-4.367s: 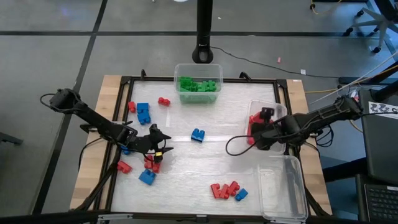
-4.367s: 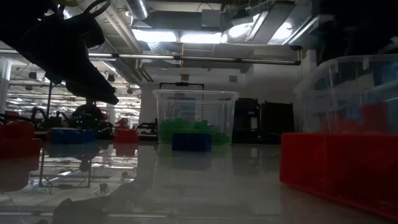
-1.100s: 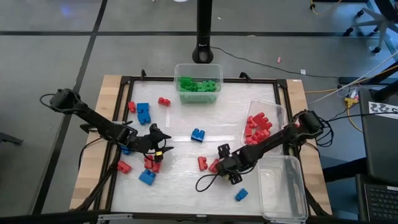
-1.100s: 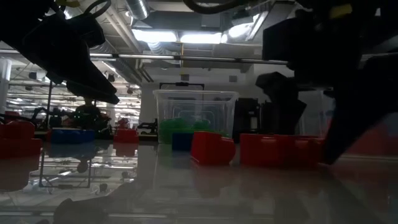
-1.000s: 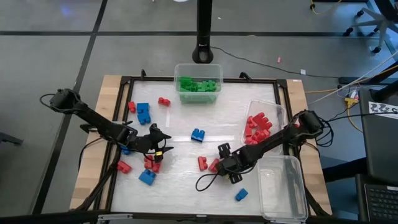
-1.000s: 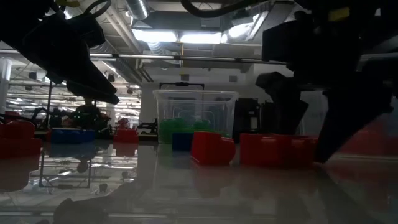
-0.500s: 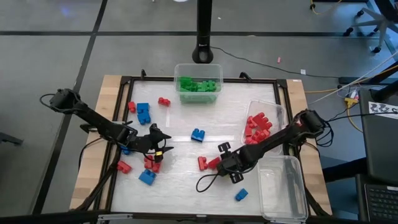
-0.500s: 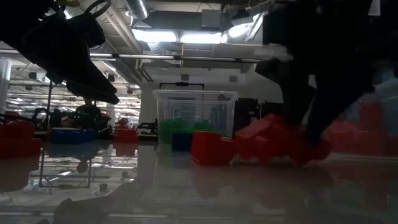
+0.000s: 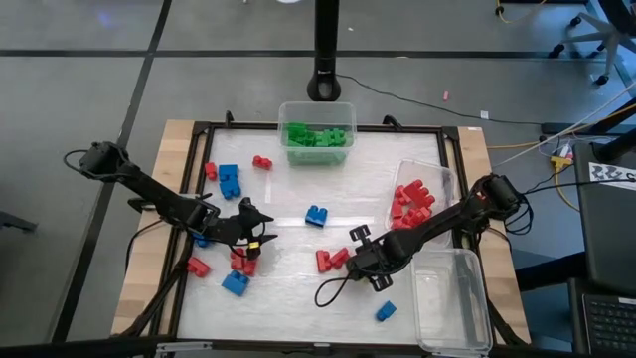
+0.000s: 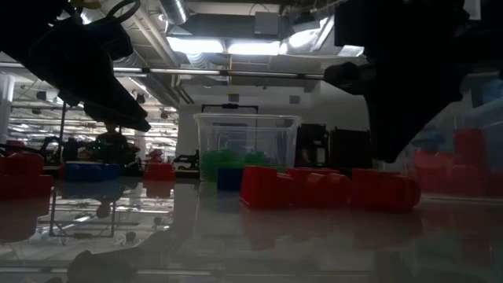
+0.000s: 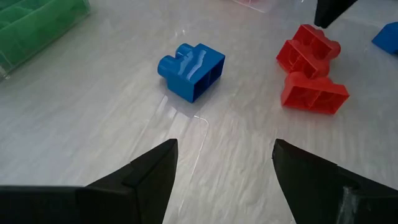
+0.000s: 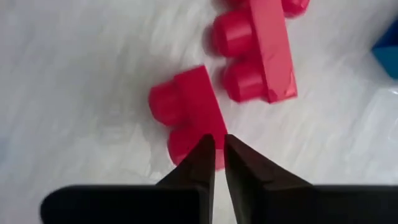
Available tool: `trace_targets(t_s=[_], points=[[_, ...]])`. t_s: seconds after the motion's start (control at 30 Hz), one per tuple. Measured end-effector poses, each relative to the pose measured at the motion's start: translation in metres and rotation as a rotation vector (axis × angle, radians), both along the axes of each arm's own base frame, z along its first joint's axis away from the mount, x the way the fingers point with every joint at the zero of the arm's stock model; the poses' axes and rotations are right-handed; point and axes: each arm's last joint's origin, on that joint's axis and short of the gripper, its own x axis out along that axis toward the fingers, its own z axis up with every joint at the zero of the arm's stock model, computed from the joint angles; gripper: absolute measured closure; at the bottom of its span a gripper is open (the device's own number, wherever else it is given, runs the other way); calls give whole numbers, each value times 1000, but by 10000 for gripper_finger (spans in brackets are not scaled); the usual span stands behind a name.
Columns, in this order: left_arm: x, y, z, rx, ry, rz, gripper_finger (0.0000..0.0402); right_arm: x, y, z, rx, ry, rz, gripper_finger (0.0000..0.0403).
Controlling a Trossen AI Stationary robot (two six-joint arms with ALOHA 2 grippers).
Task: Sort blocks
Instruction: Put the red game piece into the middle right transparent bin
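Note:
Red and blue blocks lie scattered on the white table. My right gripper (image 9: 350, 257) (image 12: 217, 144) is shut with nothing between its fingers. It hangs just above two red blocks (image 12: 186, 115) (image 12: 261, 53) that lie flat near the table's middle (image 9: 324, 261). In the low view it stands clear above them (image 10: 377, 190). My left gripper (image 9: 254, 235) (image 11: 224, 168) waits open at the left, over a small heap of red blocks (image 9: 241, 261). A blue block (image 11: 191, 70) lies ahead of it.
A tub of green blocks (image 9: 316, 134) stands at the far edge. A tilted tub with red blocks (image 9: 422, 194) and a clear tub (image 9: 452, 298) stand at the right. Loose blocks lie at far left (image 9: 229, 179), near left (image 9: 236, 283) and near right (image 9: 385, 311).
My right gripper has shut and risen a little. As the fingers came together, a red block under them tipped up at one end. It has since dropped back and lies flat on the table, slightly shifted.

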Motion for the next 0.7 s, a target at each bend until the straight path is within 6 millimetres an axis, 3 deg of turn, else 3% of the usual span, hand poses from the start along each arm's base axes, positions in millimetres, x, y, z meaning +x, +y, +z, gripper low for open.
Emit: trace_targets(t_s=[0.13, 0.33, 0.47, 0.6, 0.7], points=[[0, 0, 0, 0, 0, 0, 150, 5, 4, 2, 77, -34, 30, 314], [0, 0, 0, 0, 1, 0, 150, 6, 5, 2, 86, -52, 44, 175], [0, 0, 0, 1, 3, 0, 150, 9, 6, -8, 72, -22, 44, 96], [0, 0, -1, 4, 9, 0, 150, 12, 7, -26, 40, 25, 42, 54], [-1, 0, -1, 5, 11, 0, 150, 14, 8, -36, 31, 47, 42, 51]])
